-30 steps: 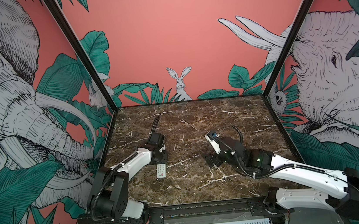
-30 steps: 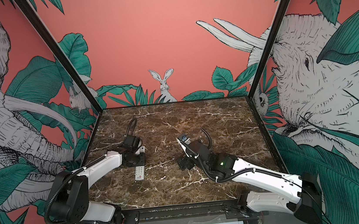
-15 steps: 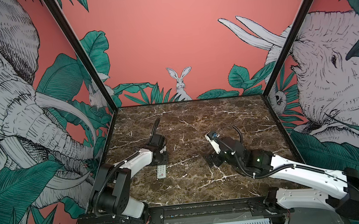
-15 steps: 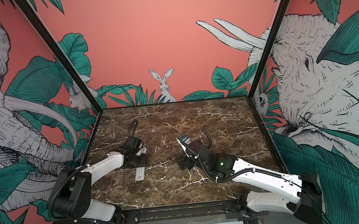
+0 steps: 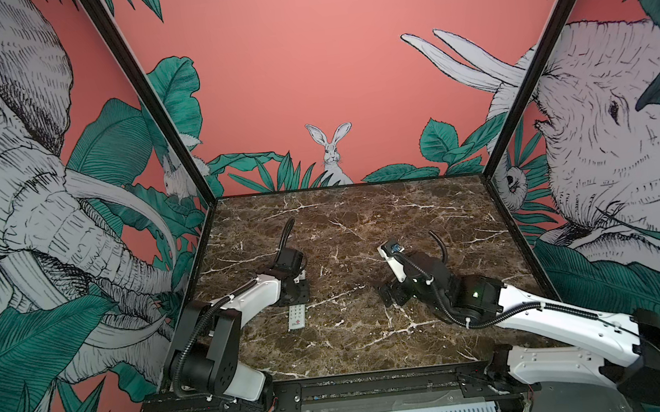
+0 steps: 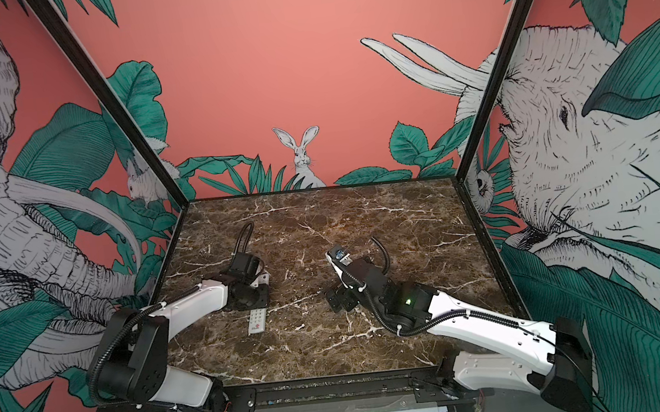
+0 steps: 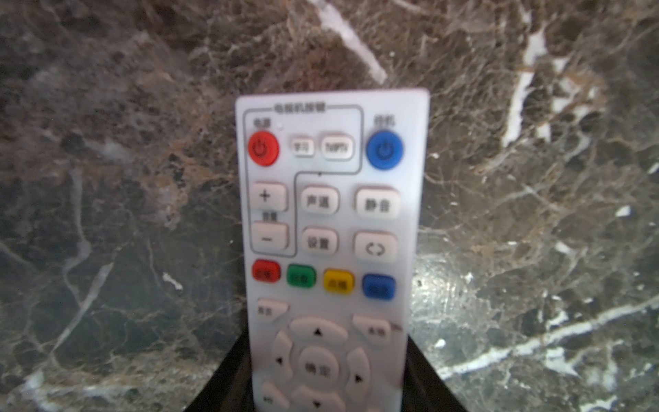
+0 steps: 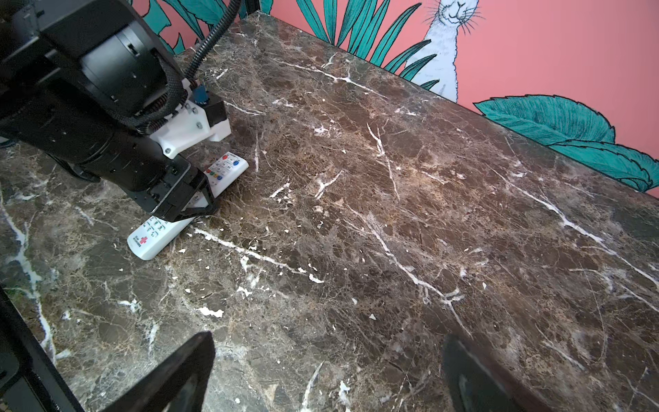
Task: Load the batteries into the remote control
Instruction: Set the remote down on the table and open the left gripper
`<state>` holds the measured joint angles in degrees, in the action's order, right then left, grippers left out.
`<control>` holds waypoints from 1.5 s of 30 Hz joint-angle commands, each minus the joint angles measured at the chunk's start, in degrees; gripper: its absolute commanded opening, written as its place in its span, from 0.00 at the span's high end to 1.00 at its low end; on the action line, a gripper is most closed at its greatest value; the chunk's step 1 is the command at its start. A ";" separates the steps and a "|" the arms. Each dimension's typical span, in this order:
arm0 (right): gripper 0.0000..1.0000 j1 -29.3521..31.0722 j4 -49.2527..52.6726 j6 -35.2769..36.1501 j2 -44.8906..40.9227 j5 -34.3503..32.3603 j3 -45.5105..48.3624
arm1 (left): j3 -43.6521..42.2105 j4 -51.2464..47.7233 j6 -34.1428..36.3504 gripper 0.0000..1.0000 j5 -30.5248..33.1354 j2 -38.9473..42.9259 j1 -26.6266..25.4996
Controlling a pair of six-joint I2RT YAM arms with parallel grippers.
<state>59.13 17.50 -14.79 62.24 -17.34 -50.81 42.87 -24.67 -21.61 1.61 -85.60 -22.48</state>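
Observation:
The white remote control [image 5: 297, 317] [image 6: 257, 321] lies buttons-up on the marble table, left of the middle. My left gripper [image 5: 294, 295] [image 6: 251, 299] is low over it and shut on its long sides near the round pad. In the left wrist view the black fingers [image 7: 228, 378] flank the remote control [image 7: 331, 214], whose red power button points away. The right wrist view shows the remote control [image 8: 153, 235] and the left gripper [image 8: 192, 203] on it. My right gripper [image 5: 392, 294] [image 6: 340, 298] [image 8: 326, 356] hangs open and empty over bare marble. The batteries are out of view.
The marble table [image 5: 364, 228] is walled by painted panels at the back and both sides, with black corner posts [image 5: 514, 62]. A black rail [image 5: 339, 385] runs along the front edge. The right arm's white link [image 5: 561, 316] stretches over the front right.
The left arm's elbow has shifted slightly toward the table. The remote control, the grip on it and the right arm look unchanged.

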 commanded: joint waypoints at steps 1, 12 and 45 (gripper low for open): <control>0.01 -0.21 -0.80 -0.06 -0.89 -1.03 0.27 | -1.74 0.67 -1.07 0.66 0.43 -0.83 -0.21; 0.01 -0.18 -0.53 0.13 -1.67 -1.47 0.44 | -2.02 0.87 -1.68 0.62 0.53 -0.97 -0.13; 0.01 -0.25 3.26 1.21 -2.12 -3.68 -1.65 | -2.53 0.25 -2.44 0.26 -0.25 2.20 -0.19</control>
<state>59.13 20.18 -13.45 60.07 -19.51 -50.39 41.82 -21.89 -23.70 1.83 -84.90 -22.48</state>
